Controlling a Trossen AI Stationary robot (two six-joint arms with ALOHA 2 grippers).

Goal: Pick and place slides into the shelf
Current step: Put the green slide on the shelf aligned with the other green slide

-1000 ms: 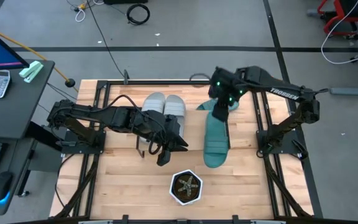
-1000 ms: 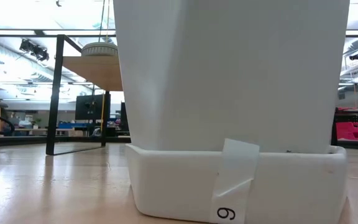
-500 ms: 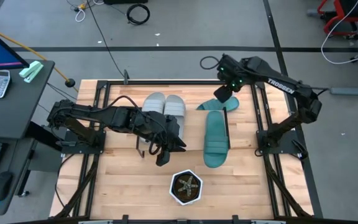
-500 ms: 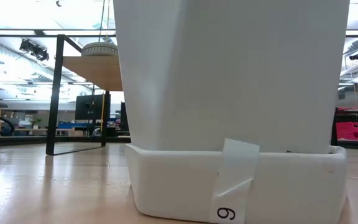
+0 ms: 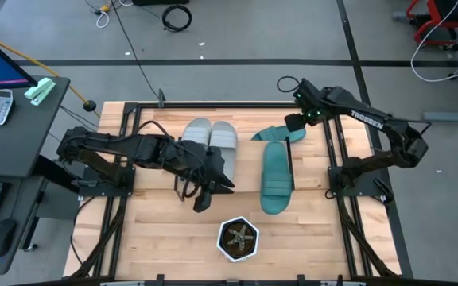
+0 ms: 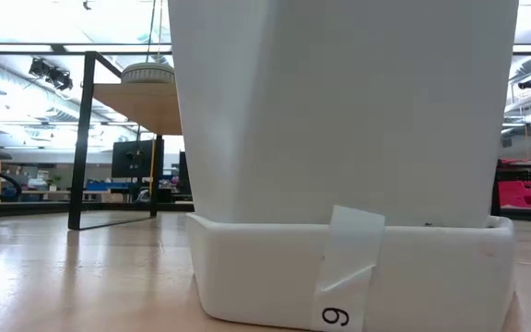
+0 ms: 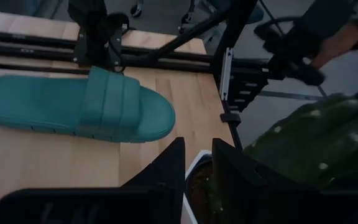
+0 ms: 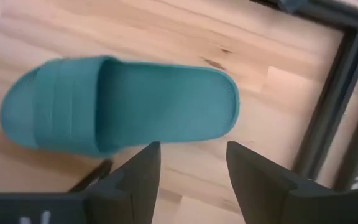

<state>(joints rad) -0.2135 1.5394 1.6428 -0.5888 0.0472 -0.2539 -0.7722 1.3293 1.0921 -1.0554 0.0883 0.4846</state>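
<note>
Overhead, I see two grey slides (image 5: 211, 137) side by side and two teal slides (image 5: 276, 176) to their right, one on the tabletop. My right gripper (image 5: 296, 122) hovers spread and empty. Left gripper (image 5: 199, 202), near the plant pot (image 5: 238, 238): narrow gap, grasping nothing. The overhead and low views show the shelf (image 6: 127, 101).

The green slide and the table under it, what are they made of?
The green slide looks like soft rubber or foam: matte, one moulded piece, with ridges across its strap. The table looks like light wood: pale boards with grain lines and a small dark knot, smooth finish.
</note>
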